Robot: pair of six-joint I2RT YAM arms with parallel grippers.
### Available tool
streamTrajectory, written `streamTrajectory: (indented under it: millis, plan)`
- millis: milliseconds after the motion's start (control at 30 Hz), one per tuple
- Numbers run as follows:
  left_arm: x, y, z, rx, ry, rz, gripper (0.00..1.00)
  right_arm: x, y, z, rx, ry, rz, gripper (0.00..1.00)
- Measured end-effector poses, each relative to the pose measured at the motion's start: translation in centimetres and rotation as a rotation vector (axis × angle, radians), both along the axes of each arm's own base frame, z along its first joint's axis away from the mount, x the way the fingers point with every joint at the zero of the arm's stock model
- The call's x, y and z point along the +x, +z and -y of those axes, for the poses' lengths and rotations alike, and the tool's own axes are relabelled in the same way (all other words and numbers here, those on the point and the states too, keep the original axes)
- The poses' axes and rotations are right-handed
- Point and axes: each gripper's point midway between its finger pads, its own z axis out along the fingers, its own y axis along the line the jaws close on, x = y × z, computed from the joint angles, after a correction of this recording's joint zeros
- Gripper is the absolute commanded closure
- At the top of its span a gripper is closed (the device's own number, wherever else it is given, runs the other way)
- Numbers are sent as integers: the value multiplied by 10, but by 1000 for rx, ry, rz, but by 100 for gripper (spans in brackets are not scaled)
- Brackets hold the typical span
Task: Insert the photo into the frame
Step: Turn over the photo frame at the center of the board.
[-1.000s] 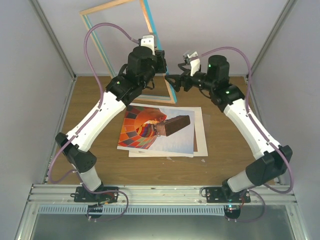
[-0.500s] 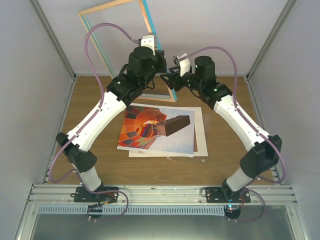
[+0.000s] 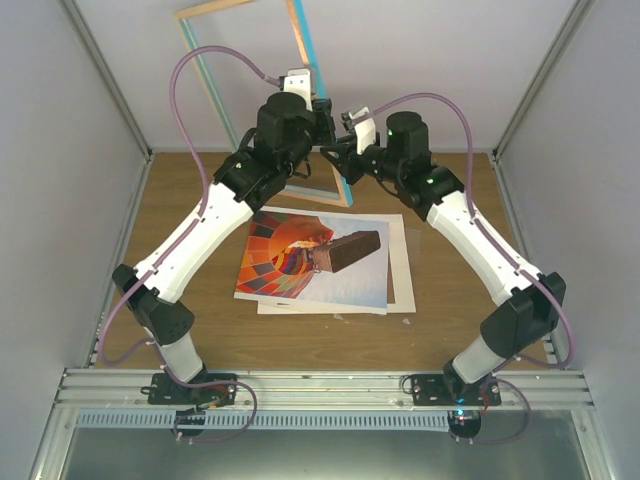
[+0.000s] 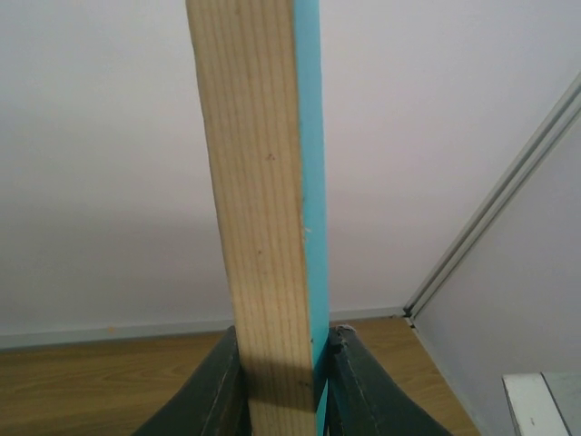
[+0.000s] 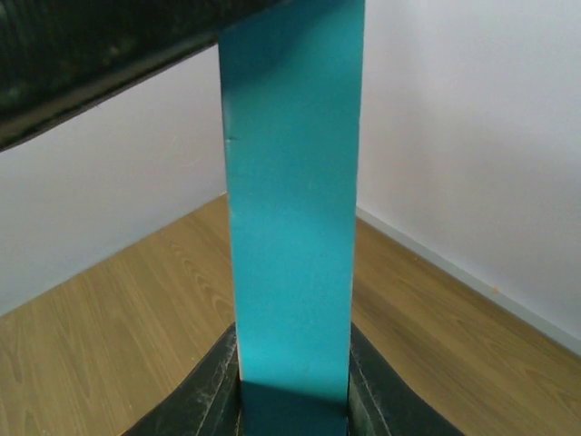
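Two arms up and two tools in play, both on the one frame [image 3: 303, 40]. The left tool [image 4: 283, 359] is clamped on a long rail, and its two dark fingers [image 4: 218, 386] press either side of the pale wood edge, with the teal face showing as a thin strip along the right. The right tool [image 5: 292, 363] meets the same rail just below the left tool, closed on it across the broad teal face with one finger [image 5: 204, 400] hard against each edge. The frame stands steeply, open in the middle, rising above both tools toward the back wall [image 3: 420, 60]. Its lower rail sits just under them at the far side of the table [image 3: 180, 200], and whether that rail touches the wood is hard to call from here. One photo [image 3: 290, 255], the orange-red balloon print, lies flat on the table below both tools, on the near side, between the two arms and close to the frame's lower rail as seen from above. Under it lies one cream sheet [image 3: 400, 260], sticking out toward the right tool's side, and one brown panel [image 3: 391, 292] shows only as a sliver at the photo's right edge. Two purple cables [image 3: 180, 90] loop over the arms, one apiece.
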Motion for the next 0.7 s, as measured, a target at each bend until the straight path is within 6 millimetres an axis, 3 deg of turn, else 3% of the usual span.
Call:
streamTrajectory:
  millis: [67,200,267,367,533,700]
  plan:
    - [-1,1,2,-5,-9,4,84,-1,2,2,-2,-5,5,99]
    - [-2,4,6,-3,-31,17,44,-2,5,7,-4,-18,6,99]
    - [-3,6,8,10,-46,29,33,2,4,16,2,-37,-13,99]
    - [-5,10,13,24,-80,53,22,16,-3,43,14,-101,-58,99]
    - [-11,3,26,78,-166,71,13,36,-15,100,58,-223,-138,99]
    - [-34,-12,46,181,-356,98,11,31,-5,157,134,-289,-164,99]
